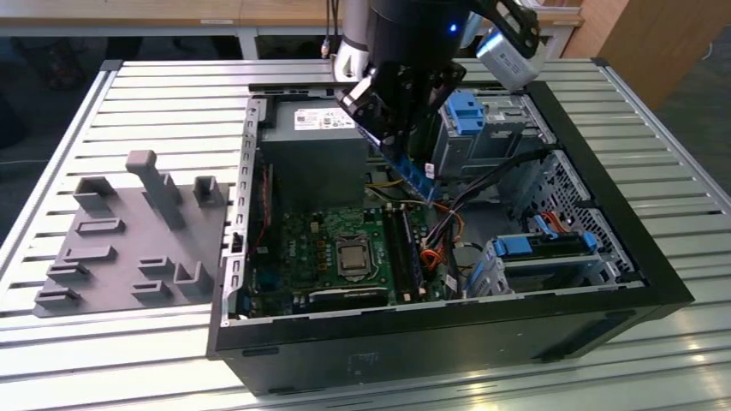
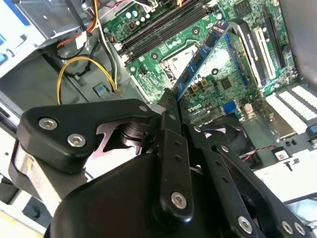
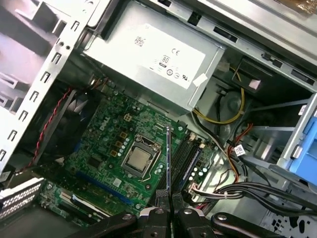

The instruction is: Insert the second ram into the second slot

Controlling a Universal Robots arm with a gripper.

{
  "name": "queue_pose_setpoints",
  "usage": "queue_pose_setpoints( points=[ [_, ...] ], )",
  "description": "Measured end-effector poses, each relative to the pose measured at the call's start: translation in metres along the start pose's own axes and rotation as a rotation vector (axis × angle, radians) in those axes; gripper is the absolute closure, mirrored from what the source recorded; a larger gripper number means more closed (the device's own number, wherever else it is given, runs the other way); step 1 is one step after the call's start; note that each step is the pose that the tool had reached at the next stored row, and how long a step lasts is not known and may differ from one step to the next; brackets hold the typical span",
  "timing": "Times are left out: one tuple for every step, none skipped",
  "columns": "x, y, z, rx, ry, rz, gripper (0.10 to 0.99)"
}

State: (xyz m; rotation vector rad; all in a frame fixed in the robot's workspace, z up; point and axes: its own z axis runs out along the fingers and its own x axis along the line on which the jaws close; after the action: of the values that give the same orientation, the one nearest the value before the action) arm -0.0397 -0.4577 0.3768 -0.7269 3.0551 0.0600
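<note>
The second ram (image 2: 200, 57) is a thin dark-blue stick, and my gripper (image 2: 171, 99) is shut on one end of it. It hangs above the green motherboard (image 3: 106, 148) inside the open computer case (image 1: 457, 342). In the first wrist view the ram (image 3: 168, 163) shows edge-on, rising from the gripper (image 3: 171, 201) next to the long black memory slots (image 3: 187, 154). In the exterior view the gripper (image 1: 402, 145) hovers over the case with the ram (image 1: 418, 178) pointing down towards the slots (image 1: 402, 244), still clear of them. I cannot tell which slot it lines up with.
A grey power supply (image 3: 153, 54) sits beside the board. The processor socket (image 3: 140, 158) lies next to the slots. Yellow and black cables (image 3: 223, 116) run close by. Blue drive cages (image 1: 466, 116) stand on the exterior view's right, and a grey fixture plate (image 1: 137, 231) lies left of the case.
</note>
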Motion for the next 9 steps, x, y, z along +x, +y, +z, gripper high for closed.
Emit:
queue_pose_setpoints(
  points=[
    [0.0, 0.0, 0.0, 0.0, -0.0005, 0.015, 0.949],
    [0.0, 0.0, 0.0001, 0.0, -0.001, 0.03, 0.949],
    [0.0, 0.0, 0.0001, 0.0, -0.0017, 0.046, 0.949],
    [0.0, 0.0, 0.0002, 0.001, -0.0022, 0.063, 0.949],
    [0.0, 0.0, 0.0003, 0.001, -0.0028, 0.08, 0.949],
    [0.0, 0.0, 0.0004, 0.001, -0.0035, 0.099, 0.949],
    [0.0, 0.0, 0.0005, 0.001, -0.0042, 0.117, 0.949],
    [0.0, 0.0, 0.0007, 0.001, -0.005, 0.135, 0.949],
    [0.0, 0.0, 0.0008, 0.002, -0.0055, 0.153, 0.949]
  ],
)
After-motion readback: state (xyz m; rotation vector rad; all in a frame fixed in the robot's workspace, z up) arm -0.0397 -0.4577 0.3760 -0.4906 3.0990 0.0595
